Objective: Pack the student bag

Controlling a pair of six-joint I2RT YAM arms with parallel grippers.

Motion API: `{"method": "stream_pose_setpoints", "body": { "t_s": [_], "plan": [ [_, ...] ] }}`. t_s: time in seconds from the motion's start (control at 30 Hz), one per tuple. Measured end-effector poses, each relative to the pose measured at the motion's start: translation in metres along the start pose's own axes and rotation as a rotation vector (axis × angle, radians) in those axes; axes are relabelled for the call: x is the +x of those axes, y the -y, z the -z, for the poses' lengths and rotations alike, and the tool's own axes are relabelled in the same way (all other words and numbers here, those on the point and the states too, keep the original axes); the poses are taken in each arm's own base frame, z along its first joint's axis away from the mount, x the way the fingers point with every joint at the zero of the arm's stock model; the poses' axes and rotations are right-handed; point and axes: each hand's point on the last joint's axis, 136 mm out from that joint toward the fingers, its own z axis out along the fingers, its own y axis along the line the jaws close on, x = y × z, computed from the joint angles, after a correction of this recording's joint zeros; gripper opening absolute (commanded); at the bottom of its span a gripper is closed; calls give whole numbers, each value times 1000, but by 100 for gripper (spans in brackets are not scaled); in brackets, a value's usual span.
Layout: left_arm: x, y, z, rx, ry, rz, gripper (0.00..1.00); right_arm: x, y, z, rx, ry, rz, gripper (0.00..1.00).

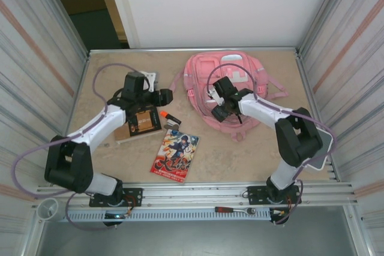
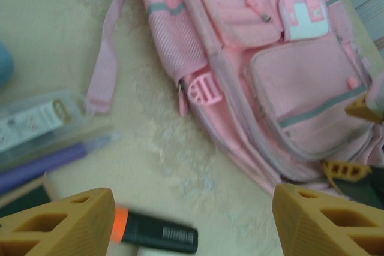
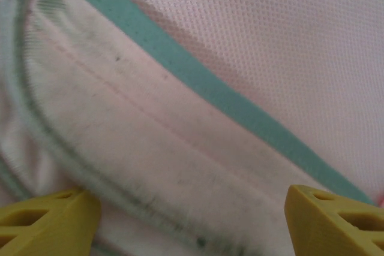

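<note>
Nearest first: a comic book (image 1: 176, 155) lies flat on the table (image 1: 240, 154), just ahead of the arm bases. Beyond it sit a brown pad (image 1: 143, 123) and a black marker (image 2: 157, 232) with an orange end, with a clear pencil case (image 2: 36, 117) and a purple pen (image 2: 51, 163) beside them. Your left gripper (image 2: 192, 208) hangs over the marker, fingers spread wide with nothing between them. Your right gripper (image 3: 192, 220) is likewise released, fingers wide apart, close above pink mesh and a teal-edged band of the student bag (image 1: 231, 82). The bag lies flat and face up at the far right-centre of the table, straps trailing to the sides, and your right gripper is over its near half.

Handling, as judged: the fabric is soft and limp, and the bag is probably light while unpacked. Expect it to sag, fold and slide rather than hold shape. Pinching a flat panel will likely only bunch the cloth. Better holds are the loose strap (image 2: 105, 70), a zip pull or a seam edge. Use one gripper to lift the opening while the other feeds items in.
</note>
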Motion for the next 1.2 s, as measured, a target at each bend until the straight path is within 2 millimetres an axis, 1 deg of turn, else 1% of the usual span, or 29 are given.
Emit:
{"method": "stream_pose_setpoints", "body": {
  "t_s": [0.03, 0.07, 0.13, 0.2, 0.23, 0.3, 0.33, 0.37, 0.5, 0.53, 0.6, 0.63, 0.67, 0.73, 0.8, 0.87, 0.9, 0.93, 1.0, 1.1, 1.13, 1.2],
  "plan": [
    [9, -2, 4, -10, -13, 11, 71, -1, 1, -4, 7, -11, 25, 69],
    [17, -5, 7, -18, -28, 21, 71, -1, 2, -7, 12, -24, 47, 61],
    [36, -10, 14, -39, -66, 54, 72, -4, 0, -11, 21, -38, 94, 40],
    [54, -14, 21, -54, -102, 81, 73, -6, 0, -11, 33, -45, 120, 28],
    [64, -16, 24, -61, -123, 98, 73, -8, 2, -11, 45, -45, 132, 24],
    [82, -20, 29, -73, -158, 125, 74, -13, 6, -8, 60, -36, 142, 21],
    [93, -21, 32, -79, -178, 139, 74, -16, 8, -6, 69, -30, 143, 21],
    [102, -23, 34, -83, -198, 150, 74, -19, 11, -5, 79, -26, 139, 24],
    [137, -25, 39, -103, -280, 185, 75, -36, 35, 7, 147, -29, 29, 50],
    [144, -24, 40, -106, -296, 188, 74, -41, 40, 11, 158, -23, -5, 55],
    [159, -23, 41, -111, -335, 199, 75, -45, 44, 22, 167, 0, -89, 66],
    [166, -23, 41, -113, -352, 204, 75, -45, 39, 29, 156, 12, -121, 70],
    [172, -23, 42, -116, -368, 209, 75, -44, 30, 38, 129, 32, -150, 74],
    [184, -23, 42, -119, -399, 216, 74, -41, -2, 59, 25, 87, -208, 78],
    [194, -21, 43, -115, -427, 223, 74, -32, -44, 82, -133, 132, -274, 80],
    [202, -18, 43, -108, -450, 219, 74, -19, -82, 97, -281, 143, -346, 83],
    [206, -14, 43, -100, -462, 211, 74, -10, -98, 100, -340, 128, -390, 83],
    [209, -11, 43, -93, -470, 203, 74, -1, -110, 99, -375, 109, -423, 83],
    [215, -7, 43, -83, -483, 194, 74, 22, -137, 93, -437, 34, -499, 83],
    [228, -11, 43, -94, -505, 206, 73, 48, -173, 84, -484, -64, -579, 83],
    [232, -13, 43, -99, -512, 210, 73, 51, -182, 83, -496, -83, -592, 83],
    [233, -12, 43, -94, -503, 210, 73, 49, -204, 81, -525, -109, -618, 81]
  ]
}}
